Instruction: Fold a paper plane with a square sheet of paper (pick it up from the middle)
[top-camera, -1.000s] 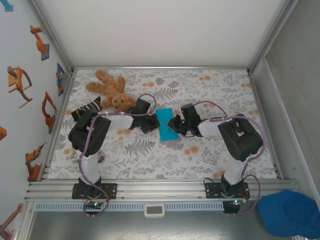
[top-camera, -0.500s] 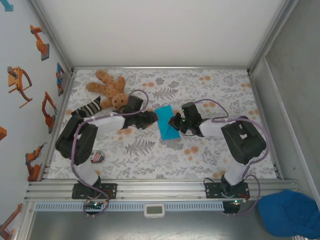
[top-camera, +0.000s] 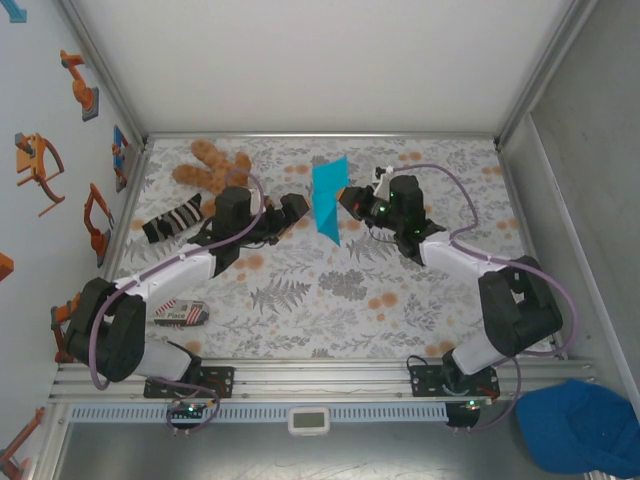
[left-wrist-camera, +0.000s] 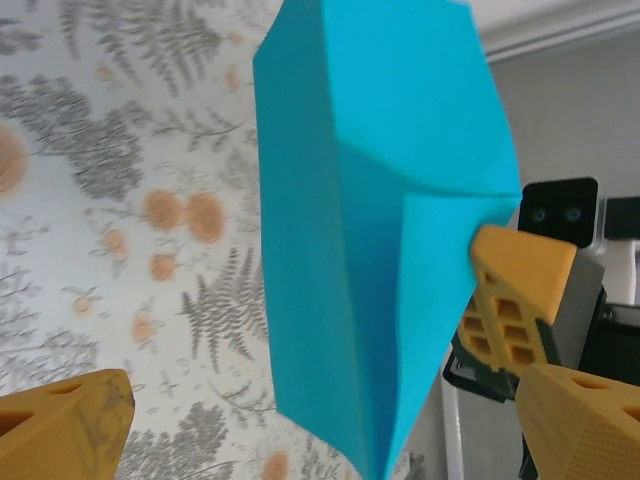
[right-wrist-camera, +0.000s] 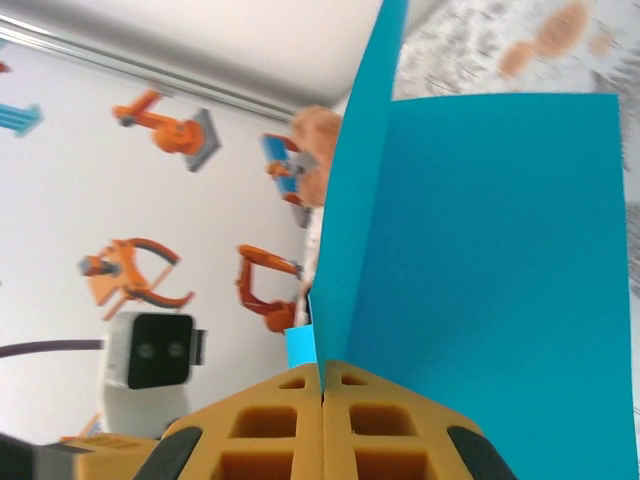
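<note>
The paper plane (top-camera: 328, 198) is a cyan-blue folded dart with a centre crease. It hangs upright above the middle of the floral table (top-camera: 330, 300), its sharp tip pointing down. My right gripper (top-camera: 350, 202) is shut on its right edge. In the right wrist view, the orange fingers (right-wrist-camera: 280, 430) pinch the paper plane's (right-wrist-camera: 480, 280) folded edge. My left gripper (top-camera: 291, 210) is just left of the plane and open. In the left wrist view, the paper plane (left-wrist-camera: 370, 230) stands between the spread fingers (left-wrist-camera: 60, 425) of the left gripper (left-wrist-camera: 330, 405), not touching them.
A brown teddy bear (top-camera: 212, 165) lies at the far left with a striped sock (top-camera: 172, 218) below it. A small striped packet (top-camera: 180, 313) sits near the left arm's base. A dark blue cap (top-camera: 580, 425) lies off the table at the lower right. Walls close three sides.
The paper has risen from lying on the table to hanging upright, carried farther back by the right gripper. The left gripper has opened, let go of it, and moved back with the arm stretched out.
</note>
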